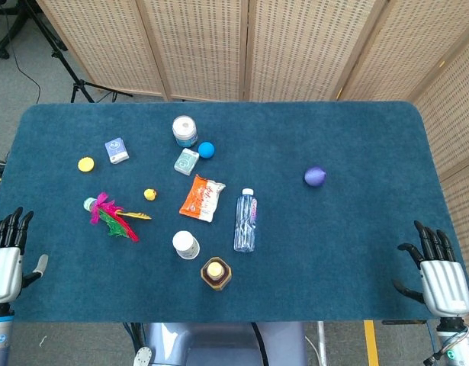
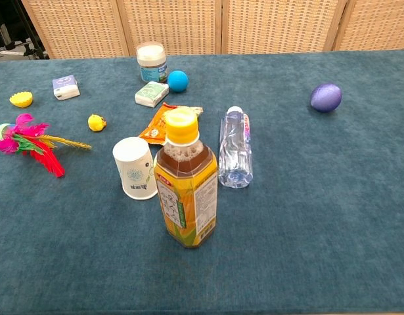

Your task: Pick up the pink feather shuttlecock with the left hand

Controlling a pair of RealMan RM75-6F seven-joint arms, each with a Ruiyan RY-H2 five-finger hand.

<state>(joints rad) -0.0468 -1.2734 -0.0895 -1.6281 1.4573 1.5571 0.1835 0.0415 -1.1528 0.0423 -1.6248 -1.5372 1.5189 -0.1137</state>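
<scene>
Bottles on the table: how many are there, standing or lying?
2. The tea bottle with a yellow cap stands upright near the table's front edge. The clear water bottle lies on its side just to its right, beside the orange snack packet. None seems hidden.
</scene>
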